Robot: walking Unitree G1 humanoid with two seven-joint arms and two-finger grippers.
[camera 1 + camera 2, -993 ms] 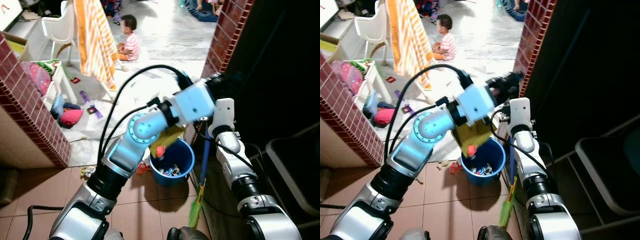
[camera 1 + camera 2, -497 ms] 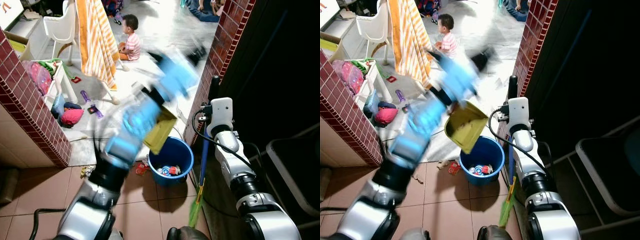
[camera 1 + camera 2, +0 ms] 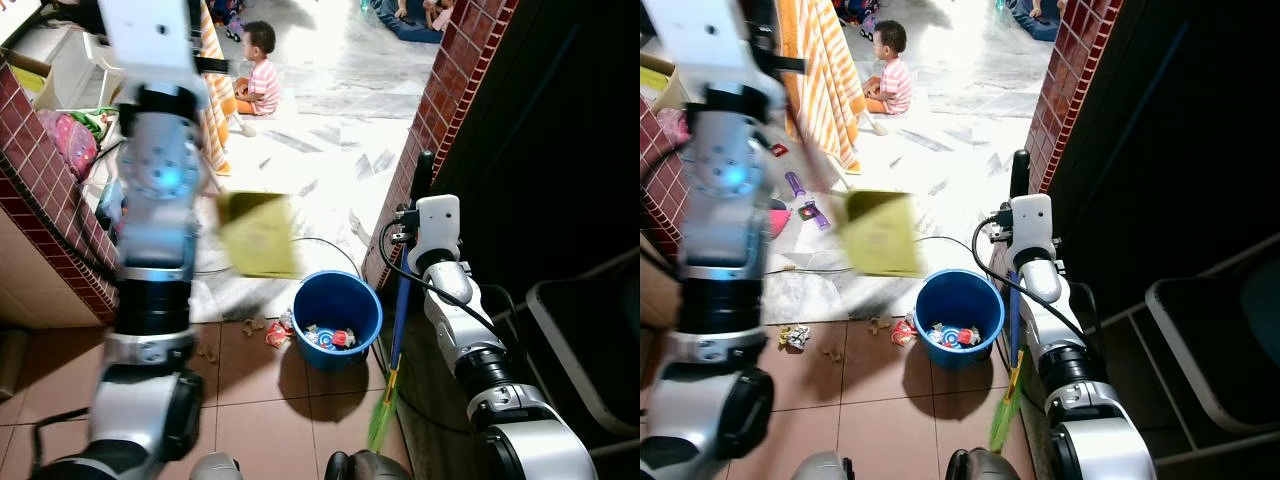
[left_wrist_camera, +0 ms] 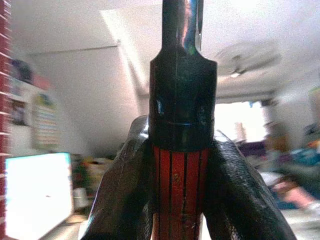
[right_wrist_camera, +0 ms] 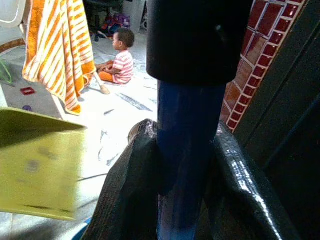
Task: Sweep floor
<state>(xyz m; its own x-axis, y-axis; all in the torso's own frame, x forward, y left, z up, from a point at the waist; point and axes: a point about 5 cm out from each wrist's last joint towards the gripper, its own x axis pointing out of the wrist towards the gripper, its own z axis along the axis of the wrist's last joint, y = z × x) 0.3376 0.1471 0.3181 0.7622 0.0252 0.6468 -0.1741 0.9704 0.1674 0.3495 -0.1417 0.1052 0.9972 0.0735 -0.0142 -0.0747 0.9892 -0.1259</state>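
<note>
While the left gripper (image 4: 181, 200) pinches the raised dustpan (image 3: 258, 234) handle and the right gripper (image 5: 185, 165) clamps the broom (image 3: 398, 330), leftover scraps may fall beside the bucket (image 3: 337, 318).

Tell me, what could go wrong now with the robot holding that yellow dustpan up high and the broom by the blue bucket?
The yellow plastic dustpan hangs blurred, up beside the round blue bucket, so leftover dirt might fall on the floor. Scraps already lie beside the bucket. The left gripper is clamped on the dustpan's red-and-black handle, and a person sits on the floor beyond, so a wide swing may be unsafe. The blue-handled green broom in the right gripper could knock the bucket.
</note>
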